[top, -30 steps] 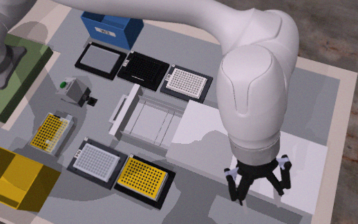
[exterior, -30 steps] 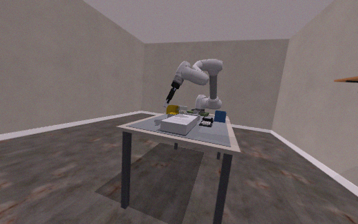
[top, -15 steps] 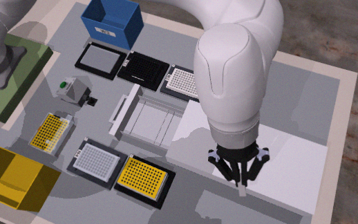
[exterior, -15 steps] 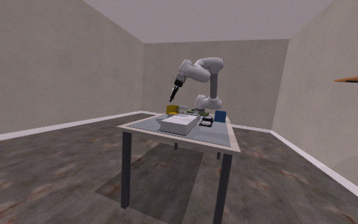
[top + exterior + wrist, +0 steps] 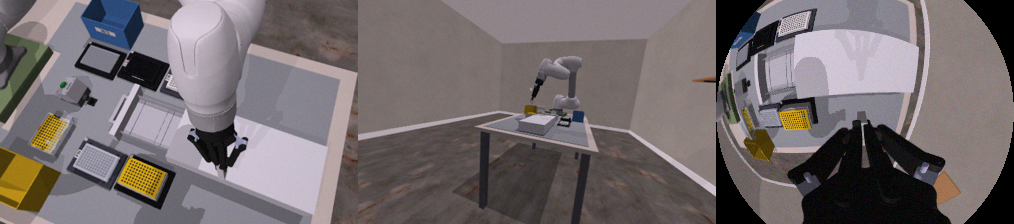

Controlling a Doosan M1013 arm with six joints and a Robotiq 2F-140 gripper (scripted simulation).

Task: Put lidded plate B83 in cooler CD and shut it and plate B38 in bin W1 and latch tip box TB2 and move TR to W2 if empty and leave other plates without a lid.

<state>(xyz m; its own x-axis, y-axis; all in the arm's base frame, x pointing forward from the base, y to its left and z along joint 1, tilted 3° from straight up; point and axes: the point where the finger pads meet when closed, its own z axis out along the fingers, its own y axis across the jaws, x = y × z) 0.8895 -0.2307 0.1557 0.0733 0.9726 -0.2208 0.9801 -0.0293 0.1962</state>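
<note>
My gripper (image 5: 221, 168) (image 5: 533, 97) (image 5: 861, 117) is shut on nothing and hangs well above the front left part of the white cooler housing CD (image 5: 276, 166) (image 5: 856, 63). The cooler drawer (image 5: 152, 119) is pulled open to the left and holds nothing. A pale well plate (image 5: 96, 162) sits in the front nest. Another pale well plate (image 5: 171, 84) (image 5: 796, 23) at the back is mostly hidden behind my arm. A flat grey lid (image 5: 100, 59) lies in the back left nest. The yellow tip rack TR (image 5: 143, 178) (image 5: 795, 119) sits in its black nest. The tip box TB2 (image 5: 52, 131) stands on the mat.
The yellow bin W1 (image 5: 21, 183) (image 5: 759, 144) is at the front left and the blue bin W2 (image 5: 112, 21) at the back. The green DONE key (image 5: 63, 84) sits on a grey box. A black plate (image 5: 143, 69) fills the nest beside the lid.
</note>
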